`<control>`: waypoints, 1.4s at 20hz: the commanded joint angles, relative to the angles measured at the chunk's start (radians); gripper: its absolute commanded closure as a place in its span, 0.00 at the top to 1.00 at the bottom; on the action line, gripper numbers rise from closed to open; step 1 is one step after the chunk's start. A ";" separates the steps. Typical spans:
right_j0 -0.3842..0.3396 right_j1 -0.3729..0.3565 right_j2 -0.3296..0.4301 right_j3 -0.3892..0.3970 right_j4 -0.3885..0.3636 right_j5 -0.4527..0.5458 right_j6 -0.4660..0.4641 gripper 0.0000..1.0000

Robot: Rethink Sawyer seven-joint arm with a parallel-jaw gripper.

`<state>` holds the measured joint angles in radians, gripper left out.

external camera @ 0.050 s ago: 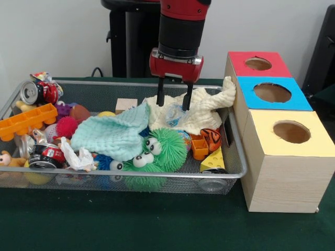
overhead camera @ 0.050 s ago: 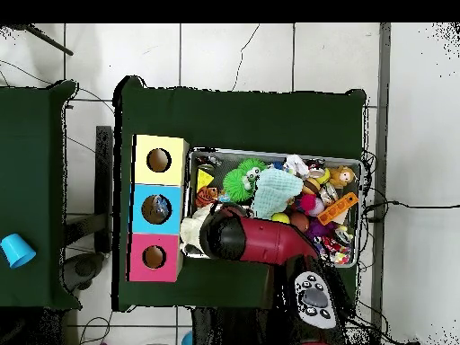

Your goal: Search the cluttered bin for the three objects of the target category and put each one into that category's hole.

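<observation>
- Green bench [external camera @ 0.050 s ago: 104,225] carries the wire bin [external camera @ 0.050 s ago: 157,180] beside three holed boxes [external camera @ 0.050 s ago: 285,157].
- My fingers [external camera @ 0.050 s ago: 173,99] hang spread over the cream cloth [external camera @ 0.050 s ago: 201,112], pinching nothing.

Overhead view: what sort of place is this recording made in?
Most likely a robotics lab or test room, not a home: a green-covered table on a tiled floor, cables trailing beside it, and a staged sorting setup of a wire bin and a three-hole box.
</observation>
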<state>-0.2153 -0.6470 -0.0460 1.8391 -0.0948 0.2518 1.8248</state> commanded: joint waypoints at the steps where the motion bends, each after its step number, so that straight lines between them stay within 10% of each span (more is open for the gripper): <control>1: -0.017 0.053 0.038 0.018 0.049 0.008 0.174 1.00; 28: -0.012 0.104 0.039 0.000 0.069 -0.046 0.170 1.00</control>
<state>-0.2064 -0.5883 -0.0460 1.8388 -0.0560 0.2516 1.8248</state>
